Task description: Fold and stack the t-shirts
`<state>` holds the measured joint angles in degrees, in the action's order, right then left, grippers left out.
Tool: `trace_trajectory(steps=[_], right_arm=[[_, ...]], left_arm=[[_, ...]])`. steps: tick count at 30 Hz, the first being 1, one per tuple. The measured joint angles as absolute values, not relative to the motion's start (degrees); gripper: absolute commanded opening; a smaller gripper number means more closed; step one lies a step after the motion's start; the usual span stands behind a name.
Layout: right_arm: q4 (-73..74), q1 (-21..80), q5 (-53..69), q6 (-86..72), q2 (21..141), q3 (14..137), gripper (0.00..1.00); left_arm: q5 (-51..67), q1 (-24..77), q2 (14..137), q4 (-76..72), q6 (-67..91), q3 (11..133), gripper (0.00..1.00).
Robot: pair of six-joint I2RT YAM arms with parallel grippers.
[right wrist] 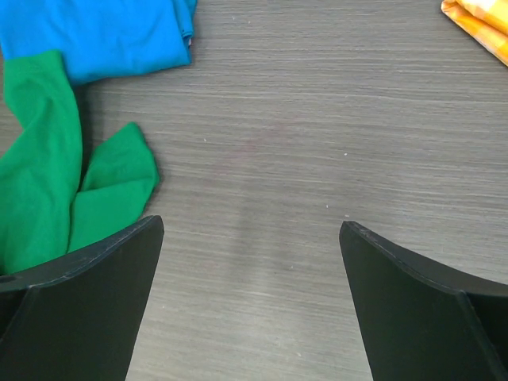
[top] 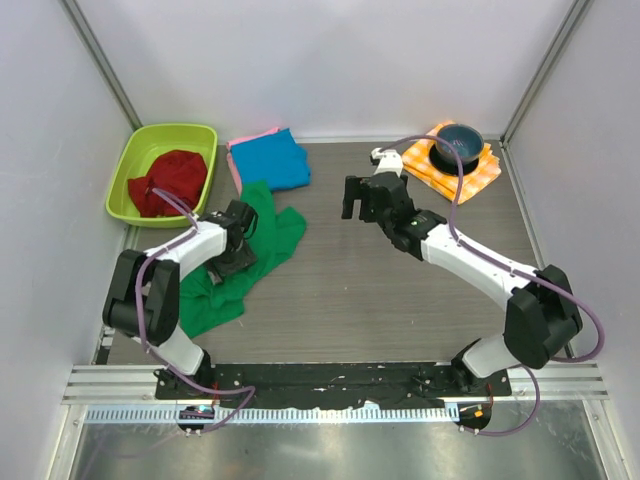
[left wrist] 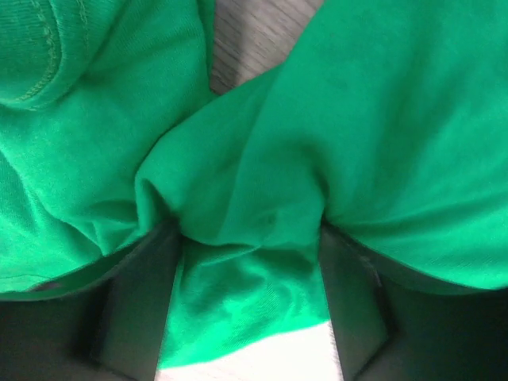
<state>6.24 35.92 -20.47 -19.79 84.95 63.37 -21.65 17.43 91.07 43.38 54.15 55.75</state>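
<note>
The bright green t-shirt (top: pixel 275 235) lies crumpled on the left side of the table. My left gripper (top: pixel 238 242) is down in it. In the left wrist view the green cloth (left wrist: pixel 357 119) fills the frame, and a bunch of it lies between the parted jaws of the left gripper (left wrist: pixel 246 230). The blue t-shirt (top: pixel 272 160) lies folded at the back, on top of the pink one (top: pixel 233 165), of which only an edge shows. My right gripper (top: pixel 365 203) is open and empty over bare table, right of the green shirt (right wrist: pixel 40 182) and the blue shirt (right wrist: pixel 95 32).
A lime green tub (top: pixel 135 160) at the back left holds a red cloth (top: pixel 170 180). An orange-and-white checked cloth (top: pixel 480 170) with a dark bowl (top: pixel 458 140) on it lies at the back right; its corner shows in the right wrist view (right wrist: pixel 480 24). Walls enclose the table.
</note>
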Motion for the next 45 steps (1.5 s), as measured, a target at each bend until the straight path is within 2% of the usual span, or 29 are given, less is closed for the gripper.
trace_trajectory(steps=[1, 2, 3, 8, 20, 21, 22, 24, 31, 37, 41, 45], right_arm=[[6.5, 36.0, -20.1, -19.8, 84.2, 62.9, 1.00], [6.6, 36.0, -19.9, -19.8, 83.3, 62.3, 1.00], [6.7, 36.0, -19.8, -19.8, 82.0, 61.7, 1.00], [7.6, 36.1, -20.0, -19.7, 76.4, 60.1, 1.00], [15.3, 36.2, -26.0, -18.9, 71.1, 60.1, 1.00], [16.1, 36.2, -26.6, -18.9, 70.5, 60.1, 1.00], [16.5, 36.2, -27.2, -18.8, 70.1, 60.1, 1.00], [17.5, 36.2, -28.3, -18.7, 69.1, 60.1, 1.00], [18.7, 36.2, -29.5, -18.4, 68.5, 60.0, 1.00], [19.1, 36.2, -29.5, -18.2, 68.5, 58.8, 1.00], [19.8, 36.2, -29.4, -18.1, 68.6, 58.5, 1.00], [20.0, 36.2, -29.4, -18.2, 68.6, 58.3, 1.00]], left_arm=[[-21.5, 17.4, 92.2, 43.0, 54.5, 55.5, 0.30], [-21.5, 17.5, 93.0, 42.7, 54.9, 55.4, 0.12], [-21.6, 17.6, 93.4, 42.5, 54.9, 55.4, 0.00], [-21.6, 20.5, 93.7, 42.0, 55.1, 56.0, 0.00], [-17.1, 48.6, 105.3, 36.8, 55.1, 71.1, 0.00], [-16.6, 50.4, 105.7, 36.4, 55.1, 71.6, 0.06], [-16.3, 51.8, 105.9, 36.2, 55.0, 71.9, 0.46], [-16.7, 54.5, 106.1, 36.1, 54.2, 72.6, 1.00], [-23.0, 57.9, 101.0, 40.6, 51.8, 75.4, 1.00], [-30.5, 57.6, 81.5, 50.3, 55.7, 74.0, 1.00], [-31.9, 57.4, 72.8, 54.6, 61.5, 65.5, 1.00], [-31.5, 57.4, 72.2, 56.2, 67.5, 54.1, 0.97]])
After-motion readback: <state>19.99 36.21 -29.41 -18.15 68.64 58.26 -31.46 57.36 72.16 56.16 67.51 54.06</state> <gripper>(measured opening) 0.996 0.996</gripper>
